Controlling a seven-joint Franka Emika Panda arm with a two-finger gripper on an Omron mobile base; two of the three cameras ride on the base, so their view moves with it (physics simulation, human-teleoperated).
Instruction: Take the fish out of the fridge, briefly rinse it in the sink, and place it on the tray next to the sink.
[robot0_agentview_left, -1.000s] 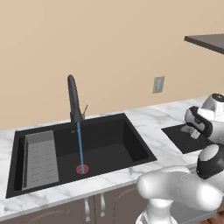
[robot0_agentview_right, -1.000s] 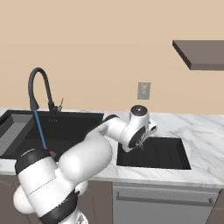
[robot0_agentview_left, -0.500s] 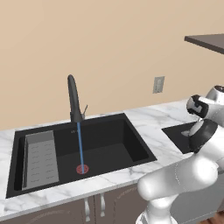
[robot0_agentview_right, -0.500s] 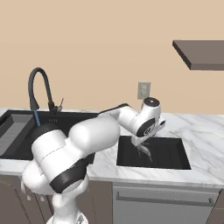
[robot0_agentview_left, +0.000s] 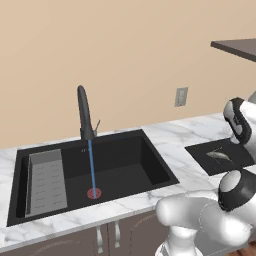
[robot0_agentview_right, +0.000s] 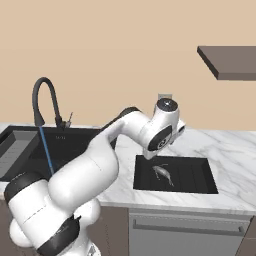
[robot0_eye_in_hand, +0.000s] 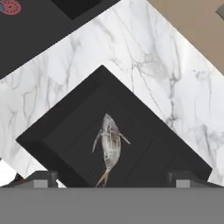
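fish lying flat inside the tray, on my hand view, roughly in the middle of the black rectangle, tail toward the bottom of that picture. nothing touches it. from the right base view i see the same fish pale against the tray floor, and from the left base view it shows as a small silvery sliver on the tray at the right edge.

my gripper hangs above the tray, and the two dark fingertips stand far apart at the bottom corners of the hand view, with the fish between and beyond them, so i read the fingers as wide and holding nothing. on the right base view the hand hovers over the tray's back-left edge, above the fish.

the tray sits on the white marble counter, beside the sink and apart from it by a strip of marble. in the sink a thin blue stream of water runs from the dark gooseneck faucet down to the red drain ring. a grey slotted rack lies in the basin's left part.
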